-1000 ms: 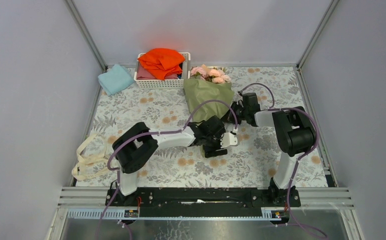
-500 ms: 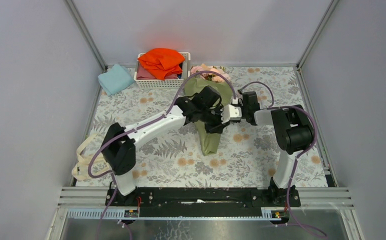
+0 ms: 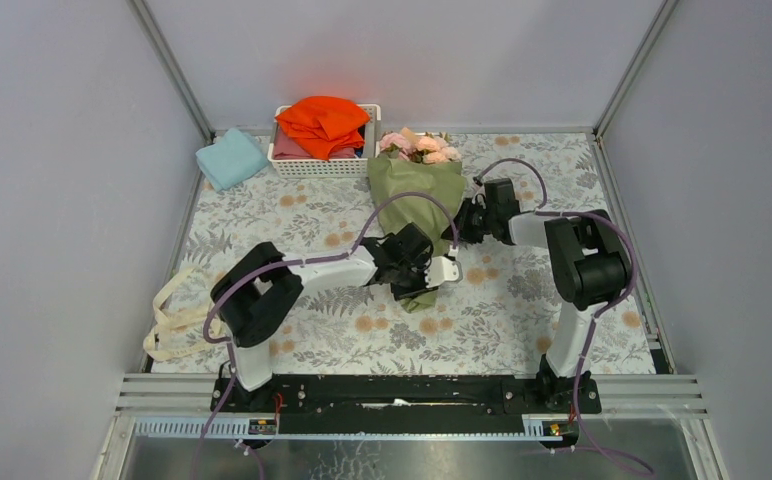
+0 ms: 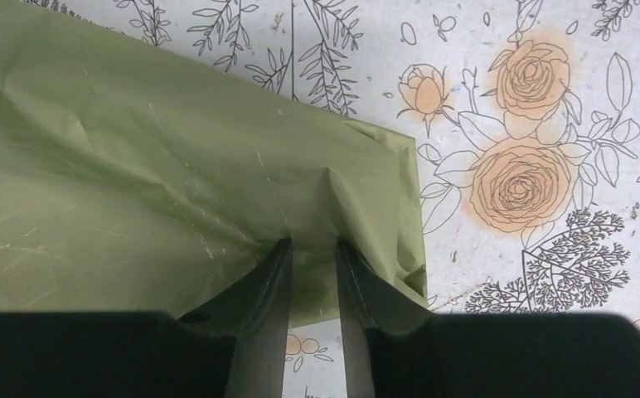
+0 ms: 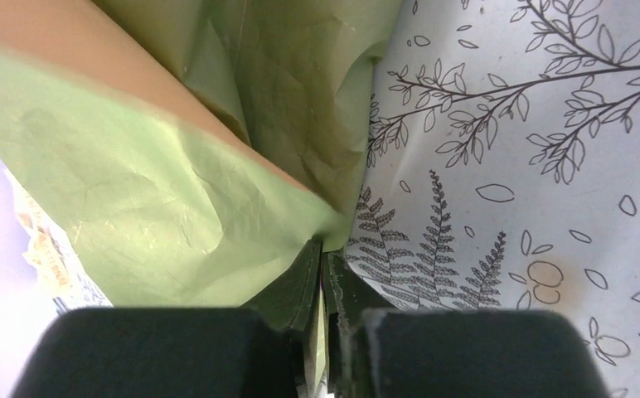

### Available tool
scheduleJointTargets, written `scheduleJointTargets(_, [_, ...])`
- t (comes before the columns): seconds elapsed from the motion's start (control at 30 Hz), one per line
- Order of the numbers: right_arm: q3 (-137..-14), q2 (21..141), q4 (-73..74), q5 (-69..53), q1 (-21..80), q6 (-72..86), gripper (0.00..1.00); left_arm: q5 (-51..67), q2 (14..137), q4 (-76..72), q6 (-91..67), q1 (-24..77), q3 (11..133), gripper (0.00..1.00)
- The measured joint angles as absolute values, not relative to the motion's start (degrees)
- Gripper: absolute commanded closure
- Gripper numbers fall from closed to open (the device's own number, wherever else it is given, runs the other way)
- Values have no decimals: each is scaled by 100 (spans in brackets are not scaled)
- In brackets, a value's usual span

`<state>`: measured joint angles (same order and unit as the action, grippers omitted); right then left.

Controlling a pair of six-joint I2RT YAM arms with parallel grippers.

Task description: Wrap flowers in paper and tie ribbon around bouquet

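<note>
The bouquet point(image 3: 417, 195) lies on the floral table, a cone of olive-green paper point(image 4: 134, 182) with the pink flowers point(image 3: 420, 148) at its far, wide end. My left gripper point(image 3: 432, 275) point(image 4: 312, 245) sits at the cone's narrow near end. Its jaws stand a narrow gap apart over the wrapping, with nothing pinched between them yet. My right gripper point(image 3: 459, 225) point(image 5: 323, 245) is at the cone's right side, shut on a thin edge of the paper point(image 5: 159, 207), whose peach underside shows above. The cream ribbon point(image 3: 167, 320) lies in loops at the table's left edge, far from both grippers.
A white basket point(image 3: 327, 167) holding a bright orange cloth point(image 3: 322, 120) stands at the back, just left of the flowers. A light-blue folded cloth point(image 3: 230, 158) lies to its left. Grey walls close in the table on three sides.
My left arm reached out over the cone's middle, then drew back to its narrow end while its jaws narrowed. My right gripper has kept its hold in almost the same place.
</note>
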<state>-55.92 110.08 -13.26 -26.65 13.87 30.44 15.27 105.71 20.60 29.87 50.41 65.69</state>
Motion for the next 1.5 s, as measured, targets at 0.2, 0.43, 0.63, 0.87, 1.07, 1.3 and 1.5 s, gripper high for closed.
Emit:
scheduleJointTargets(0.2, [-5743,10477,-436,-2165,1385,2602,64,1559,10414,1743,3098,5081,6261,54])
scheduleJointTargets(0.43, [-5795,8796,381,-937,1741,1927,74,1533,10355,1730,3175,5308,6189,47])
scheduleJointTargets(0.63, [-5566,8781,10,-1769,2528,1846,90,1490,10357,1737,3173,5439,6189,47])
scheduleJointTargets(0.87, [-4915,9918,-694,-2635,2512,2377,96,1328,10324,1911,3315,5776,6189,44])
scheduleJointTargets(1.07, [-4547,10047,-1035,-2950,2512,2685,98,1640,10248,2604,3651,6493,6204,41])
scheduleJointTargets(1.3, [-4456,10047,-1234,-2958,2512,2746,98,2727,10210,4254,4066,6510,6956,42])
scheduleJointTargets(1.5, [-4456,10047,-1236,-2958,2512,2731,97,3544,10237,4386,3734,4731,8370,64])
